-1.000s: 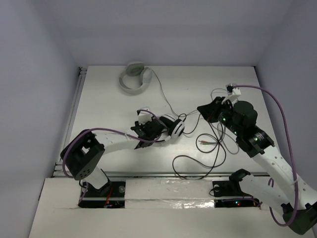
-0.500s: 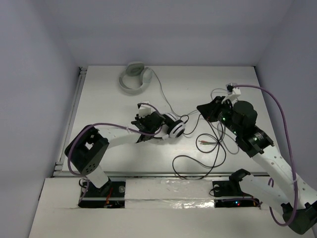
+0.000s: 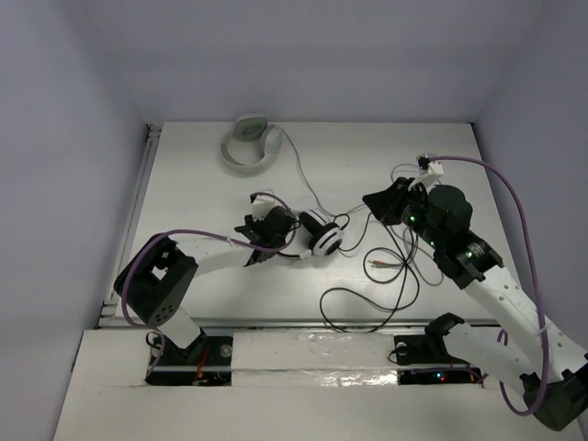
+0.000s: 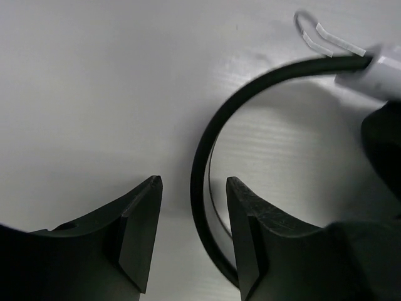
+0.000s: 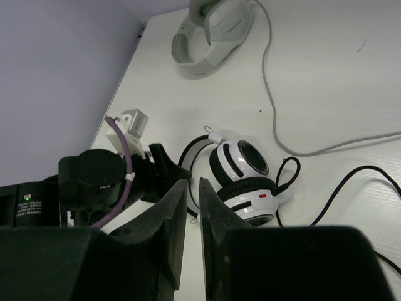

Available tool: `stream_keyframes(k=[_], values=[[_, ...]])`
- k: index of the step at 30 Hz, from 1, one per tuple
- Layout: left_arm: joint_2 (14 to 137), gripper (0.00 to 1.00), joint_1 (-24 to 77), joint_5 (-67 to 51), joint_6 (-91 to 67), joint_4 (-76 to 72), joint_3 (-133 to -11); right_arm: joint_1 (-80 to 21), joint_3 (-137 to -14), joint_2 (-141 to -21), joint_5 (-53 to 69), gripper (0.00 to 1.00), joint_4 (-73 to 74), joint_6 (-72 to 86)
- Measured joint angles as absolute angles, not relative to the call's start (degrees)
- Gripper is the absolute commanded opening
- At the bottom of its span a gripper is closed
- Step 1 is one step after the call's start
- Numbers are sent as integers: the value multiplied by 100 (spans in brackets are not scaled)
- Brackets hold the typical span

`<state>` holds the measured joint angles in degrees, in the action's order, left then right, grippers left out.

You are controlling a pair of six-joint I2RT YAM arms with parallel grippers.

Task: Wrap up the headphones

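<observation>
Left gripper (image 4: 192,188) stands part open, with the headband (image 4: 200,157) passing between its fingers ungripped. The right gripper (image 5: 192,188) is nearly closed, and whether it pinches anything cannot be told. Headphones (image 3: 320,234) lie mid-table (image 3: 184,184) with the cable (image 5: 360,168) sprawled loose to their right, so wrapping looks hardly begun. Only the top view shows that whole sprawl, and only the left wrist view shows the headband free.
</observation>
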<state>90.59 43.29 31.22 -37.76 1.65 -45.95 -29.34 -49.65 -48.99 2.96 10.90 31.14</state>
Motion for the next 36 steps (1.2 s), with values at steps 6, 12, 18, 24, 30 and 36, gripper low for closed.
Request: stream_keyframes(k=[6, 12, 18, 24, 30, 36], values=[[9041, 42, 4331, 2670, -4066, 165, -4372, -2934, -4842, -4899, 342, 20, 945, 3138], [9317, 39, 4333, 2773, -4139, -80, -4497, -2934, -4772, -4875, 344, 20, 943, 3138], [9647, 0, 4316, 3011, -4136, -257, -4737, -2934, -4751, -4764, 344, 20, 939, 3135], [9382, 0, 4331, 3024, -4077, 67, -4757, -2934, -4681, -4720, 482, 12, 897, 3124], [8064, 0, 4254, 2954, -3406, 1194, -5048, -2934, -4652, -4838, 1131, 1, 480, 3059], [7404, 0, 3522, 2121, -2536, 1892, -6331, -2934, -4602, -4936, 1726, 72, -43, 2821]])
